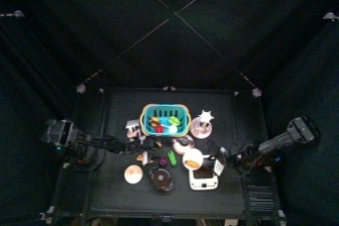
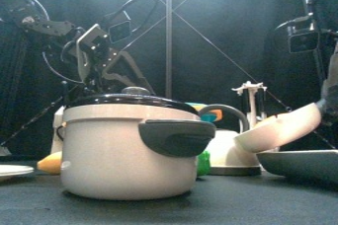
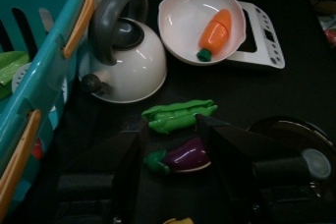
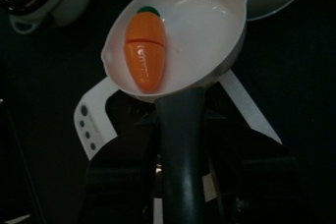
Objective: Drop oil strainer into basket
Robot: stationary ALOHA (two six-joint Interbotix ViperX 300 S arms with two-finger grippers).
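Front edge of the bench (image 2: pixel 158 209): big white pot (image 2: pixel 126 145) with a black lid and black side handle, nearest the front camera, blocking most of what stands behind it. A white plate sits to its left.

Next back, right half: the oil strainer (image 4: pixel 178 31), a white bowl on a dark handle with a toy carrot (image 4: pixel 144 46) lying in it. The bowl is tilted and sits over a flat white tray-like piece (image 3: pixel 269 41). It is not in the basket.

Right pincer (image 4: pixel 182 159): comes in from the right, and the strainer's handle runs straight up its middle. Can't tell whether it is pinching the handle or just bracketing it, as everything there is dark.

Left pincer (image 3: pixel 184 147): spread, holding nothing, low over the bench's left-middle. A purple toy eggplant (image 3: pixel 184 155) lies on the bench between its two sides, with a green pea pod (image 3: pixel 178 116) just beyond.

Further back: a white kettle (image 3: pixel 125 59) with a dark handle, just beside the basket (image 3: pixel 33 61).

The basket is teal with slotted sides and sits centre-rear of the bench in the top view, with green and red bits inside. It is clear of the strainer, with the kettle between the two.
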